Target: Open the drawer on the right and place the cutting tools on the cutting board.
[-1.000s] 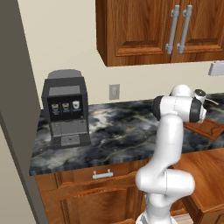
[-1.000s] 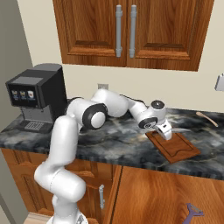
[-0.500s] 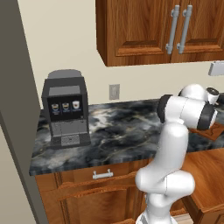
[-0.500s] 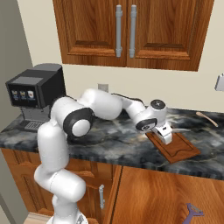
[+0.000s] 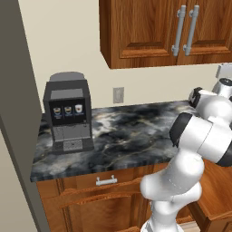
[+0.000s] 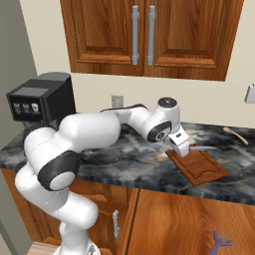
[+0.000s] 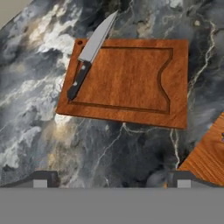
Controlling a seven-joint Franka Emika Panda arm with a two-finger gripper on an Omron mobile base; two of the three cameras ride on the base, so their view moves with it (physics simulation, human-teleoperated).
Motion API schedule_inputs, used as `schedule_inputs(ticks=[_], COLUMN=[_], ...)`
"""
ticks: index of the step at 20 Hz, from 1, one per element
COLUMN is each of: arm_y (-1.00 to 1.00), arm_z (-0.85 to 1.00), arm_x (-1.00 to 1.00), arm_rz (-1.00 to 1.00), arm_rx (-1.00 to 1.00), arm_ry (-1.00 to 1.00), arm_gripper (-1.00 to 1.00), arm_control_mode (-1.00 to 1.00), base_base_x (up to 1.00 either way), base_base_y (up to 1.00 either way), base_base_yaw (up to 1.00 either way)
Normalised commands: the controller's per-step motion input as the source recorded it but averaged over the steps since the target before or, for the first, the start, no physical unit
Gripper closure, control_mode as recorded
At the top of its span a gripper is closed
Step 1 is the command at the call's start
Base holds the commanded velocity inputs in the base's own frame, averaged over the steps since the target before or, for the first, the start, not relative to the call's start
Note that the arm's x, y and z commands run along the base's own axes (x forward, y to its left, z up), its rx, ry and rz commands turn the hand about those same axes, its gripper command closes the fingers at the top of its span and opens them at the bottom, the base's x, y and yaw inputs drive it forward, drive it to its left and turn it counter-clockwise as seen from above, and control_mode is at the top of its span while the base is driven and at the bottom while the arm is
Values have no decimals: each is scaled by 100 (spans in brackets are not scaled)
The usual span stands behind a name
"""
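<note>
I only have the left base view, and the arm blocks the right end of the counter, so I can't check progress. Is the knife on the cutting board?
Observer: Yes. In the hand view the knife lies along one edge of the cutting board, with its blade tip sticking out past the rim.
Operator: Is the end effector holding it?
Observer: No. The end effector is open and empty, above the counter beside the board.
Operator: Any other tool to fetch?
Observer: Perhaps. The right base view shows a small purple tool on brown wood below the counter. I cannot tell what kind it is.
</note>
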Motion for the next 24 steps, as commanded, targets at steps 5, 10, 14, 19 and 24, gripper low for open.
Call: schedule_inputs(ticks=[5,10,14,19,24], arm_y=[1,0,0,0,0], arm_z=[85,30,0,-17,-18], arm_x=[-55,-64,-68,-71,-66], arm_rz=[0,0,0,0,0], arm_rx=[0,0,0,6,17], arm_ry=[38,40,32,18,8], arm_gripper=[-100,-100,-100,-100,-100], arm_control_mode=[-100,-100,-100,-100,-100], base_base_x=[0,0,0,0,0], base_base_y=[0,0,0,0,0], base_base_yaw=[0,0,0,0,0])
